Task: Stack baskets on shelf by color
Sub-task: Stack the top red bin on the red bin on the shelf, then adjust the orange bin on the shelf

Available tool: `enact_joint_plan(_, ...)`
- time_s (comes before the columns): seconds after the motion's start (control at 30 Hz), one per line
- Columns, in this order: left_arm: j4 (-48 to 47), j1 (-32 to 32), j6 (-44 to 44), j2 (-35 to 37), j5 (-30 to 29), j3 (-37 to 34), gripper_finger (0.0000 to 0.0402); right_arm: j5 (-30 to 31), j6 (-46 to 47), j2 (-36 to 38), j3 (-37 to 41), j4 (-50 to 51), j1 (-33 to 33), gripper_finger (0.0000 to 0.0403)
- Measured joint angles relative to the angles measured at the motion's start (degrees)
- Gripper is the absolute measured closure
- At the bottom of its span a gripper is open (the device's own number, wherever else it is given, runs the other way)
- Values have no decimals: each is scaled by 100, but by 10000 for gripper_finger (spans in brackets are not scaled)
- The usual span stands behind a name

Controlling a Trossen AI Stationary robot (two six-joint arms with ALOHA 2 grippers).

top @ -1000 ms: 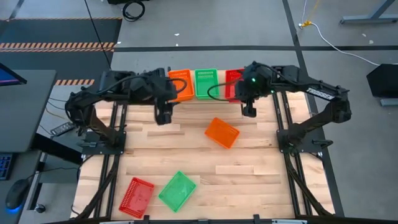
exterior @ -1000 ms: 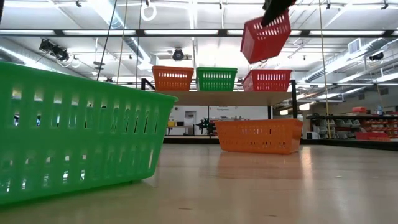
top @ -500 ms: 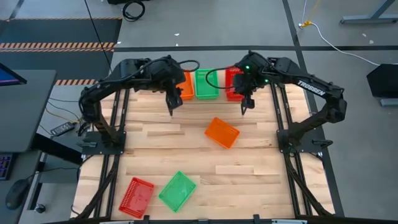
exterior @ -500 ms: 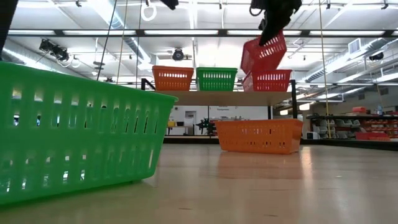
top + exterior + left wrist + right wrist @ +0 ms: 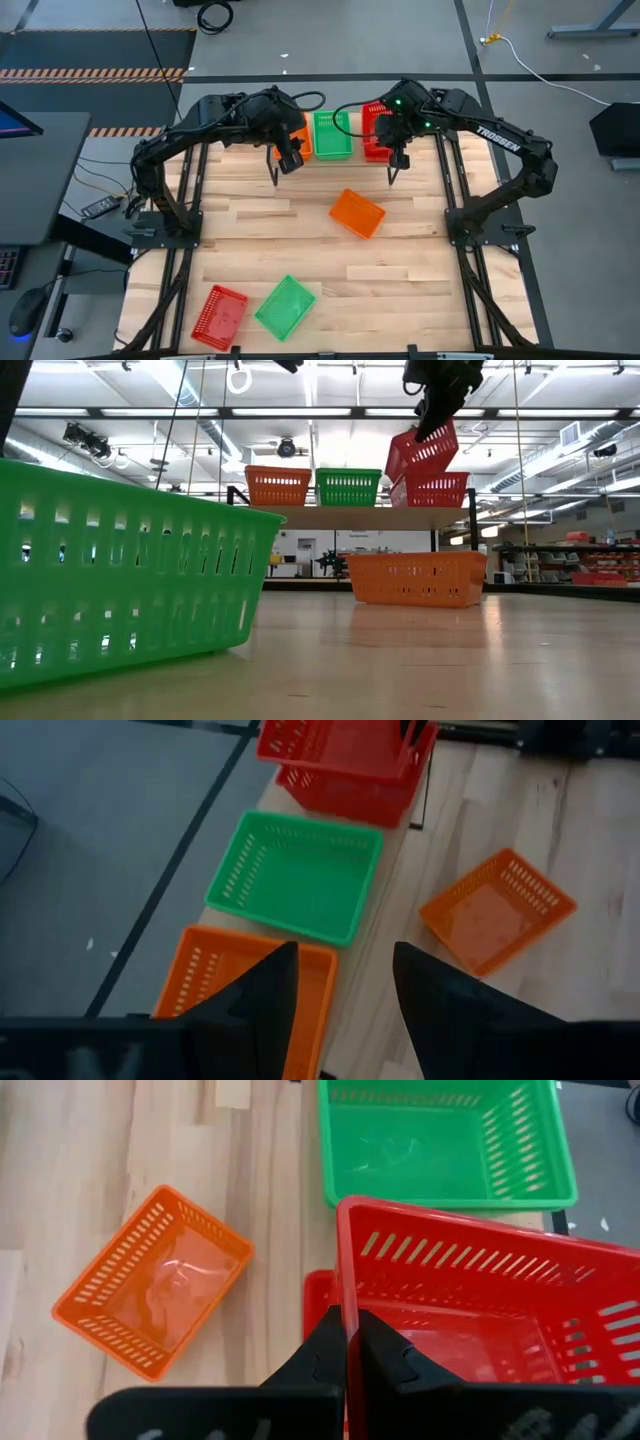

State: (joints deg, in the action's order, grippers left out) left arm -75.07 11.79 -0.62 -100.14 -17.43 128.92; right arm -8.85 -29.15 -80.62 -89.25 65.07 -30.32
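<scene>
The shelf [image 5: 340,517] stands at the table's far edge with an orange basket [image 5: 297,137], a green basket [image 5: 332,135] and a red basket [image 5: 432,491] side by side on its top. My right gripper [image 5: 347,1320] is shut on a second red basket [image 5: 422,448], held tilted just above the shelf's red one. My left gripper [image 5: 345,955] hovers open and empty above the shelf's orange basket [image 5: 240,990]. Another orange basket [image 5: 357,213] lies mid-table. A red basket [image 5: 220,315] and a green basket [image 5: 286,306] lie near the front edge. My right gripper pinches the rim of the red basket's wall [image 5: 343,1285] that faces the table's near edge, one finger inside and one outside. The fingers come slanting down from the near side. The basket hangs tilted, its far end low over the shelf's red basket; whether they touch I cannot tell.
Black arm frames run along both sides of the wooden table [image 5: 300,255]. Bare planks lie between the mid-table orange basket and the two baskets at the front. In the low view the front green basket [image 5: 120,575] fills the near left.
My right gripper has carried the red basket toward the far edge and down, from high above the shelf to just over the shelf's red basket, and the basket has tipped more. My left gripper has moved toward the far edge and to the right, over the shelf's orange basket, staying open.
</scene>
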Motion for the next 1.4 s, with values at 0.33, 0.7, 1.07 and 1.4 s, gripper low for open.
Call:
enact_joint_plan(0.33, 149, 0, 4, 0, 50, 0, 228, -266, -63, 0, 470, -231, -57, 369)
enact_joint_plan(0.7, 162, 0, 13, 0, 48, 0, 228, -82, -61, 0, 504, -611, -125, 301)
enact_joint_plan(1.07, 162, 0, 39, 0, 48, 0, 228, -131, -63, 0, 504, 92, -243, 296)
enact_joint_plan(1.4, -60, 393, -586, -111, 36, 6, 228, -243, 734, 102, 499, 103, -241, 297)
